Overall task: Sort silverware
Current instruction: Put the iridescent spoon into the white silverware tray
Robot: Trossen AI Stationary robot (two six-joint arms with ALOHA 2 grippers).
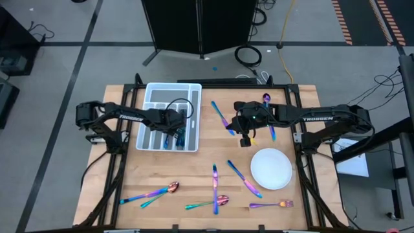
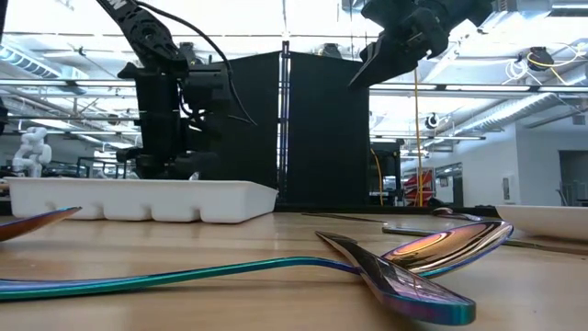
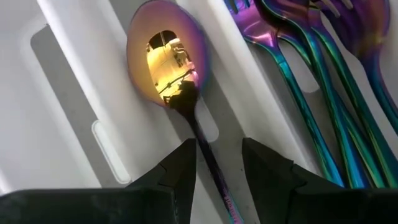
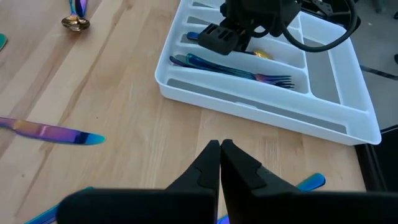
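The white divided tray (image 1: pixel 194 86) stands on the table's far left. My left gripper (image 3: pixel 217 146) reaches down into it, open, with one finger on each side of the handle (image 3: pixel 208 163) of a rainbow spoon (image 3: pixel 165 62). The spoon lies in one compartment, bowl up, and also shows in the right wrist view (image 4: pixel 262 55). Several rainbow forks (image 3: pixel 311 93) lie in the neighbouring compartment. My right gripper (image 4: pixel 219 146) hangs shut and empty above the table's far middle (image 1: pixel 246 141). More silverware lies loose on the wood. My left gripper comes from above, slanting down, its fingers across the spoon's handle near the bowl end. The handle runs close along one fingertip (image 3: pixel 186 155), with a clear gap to the other. I cannot tell whether it touches the handle.
A round white plate (image 1: pixel 272 168) sits at the near right. Loose pieces lie around it: knives (image 1: pixel 220 115) (image 1: pixel 244 179) (image 1: pixel 215 178), a fork (image 1: pixel 272 205), and spoons (image 1: pixel 220 202) (image 1: pixel 158 191). The tray's left compartments (image 1: pixel 150 113) are bare.
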